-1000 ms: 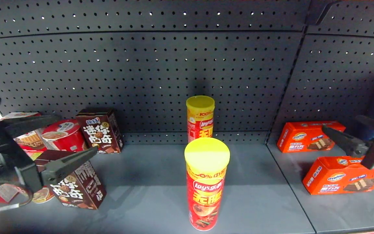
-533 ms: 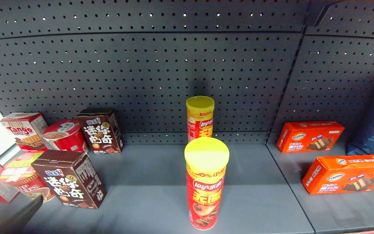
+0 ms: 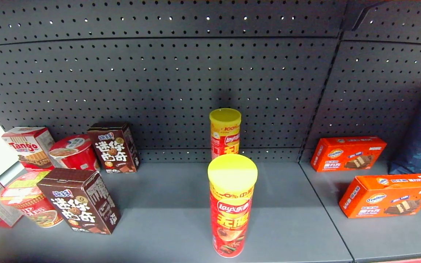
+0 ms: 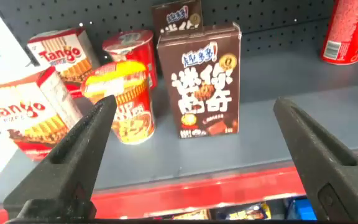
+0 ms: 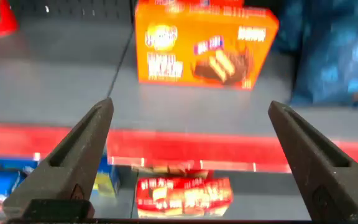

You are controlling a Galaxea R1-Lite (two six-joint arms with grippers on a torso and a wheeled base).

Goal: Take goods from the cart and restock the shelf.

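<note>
On the grey shelf (image 3: 170, 204) two red chip cans with yellow lids stand in the middle, one in front (image 3: 232, 204) and one behind (image 3: 225, 133). My left gripper (image 4: 194, 104) hangs open and empty in front of the shelf's red edge (image 4: 197, 186), facing a brown biscuit box (image 4: 201, 81) and a cup of noodles (image 4: 126, 102). My right gripper (image 5: 191, 104) is open and empty too, low before the shelf edge (image 5: 185, 146), with an orange box (image 5: 204, 43) beyond it.
At the shelf's left are brown boxes (image 3: 80, 199), noodle cups (image 3: 29, 197) and wafer boxes (image 3: 27, 146). Two orange boxes (image 3: 387, 193) and a blue bag (image 3: 420, 135) sit at the right. Bare shelf lies either side of the cans. More goods (image 5: 182, 193) lie below the shelf.
Both grippers have dropped down and back out of the head view. The goods on the shelf have not moved.
</note>
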